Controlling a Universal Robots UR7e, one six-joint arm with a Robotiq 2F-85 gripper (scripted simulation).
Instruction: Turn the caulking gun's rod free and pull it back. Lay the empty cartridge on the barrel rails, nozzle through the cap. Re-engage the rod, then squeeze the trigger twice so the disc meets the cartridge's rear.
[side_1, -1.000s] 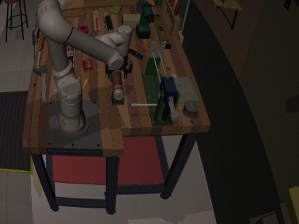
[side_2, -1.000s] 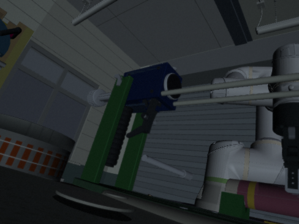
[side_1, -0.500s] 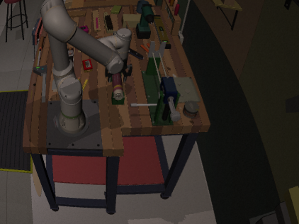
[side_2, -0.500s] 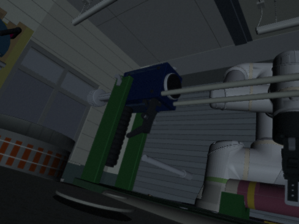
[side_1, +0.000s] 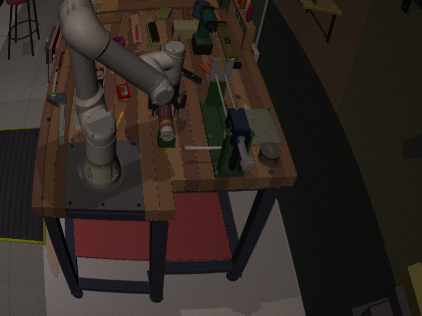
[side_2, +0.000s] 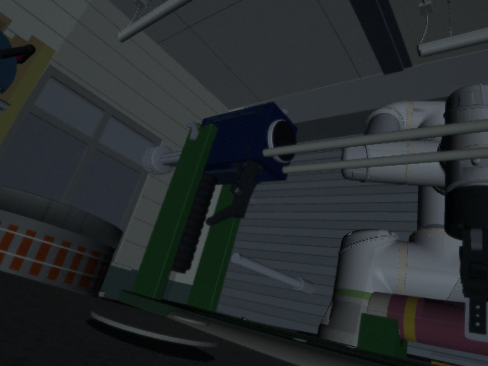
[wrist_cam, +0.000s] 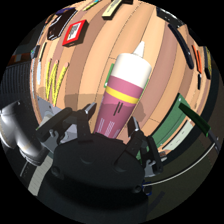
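The empty cartridge (wrist_cam: 122, 94) is a pink tube with a yellow band and a white nozzle. It lies on a small green cradle (side_1: 166, 137) on the bench. My gripper (wrist_cam: 111, 119) is open and holds nothing. It hangs over the cartridge's (side_1: 165, 122) rear part, a finger on either side. To the right, the blue caulking gun (side_1: 237, 127) sits in a green stand (side_1: 220, 135). Its two barrel rails (side_2: 375, 147) run back to a grey cap (side_1: 220, 67). Its rod (side_1: 202, 148) sticks out toward the bench's near edge. The trigger (side_2: 240, 197) hangs under the blue body (side_2: 247, 137).
The wooden workbench (side_1: 150, 115) carries many tools along its far edge, among them a green cordless drill. A red-framed label (wrist_cam: 74, 32) and a yellow folding rule lie left of the cartridge. A round grey disc (side_1: 270, 151) sits by the bench's right edge.
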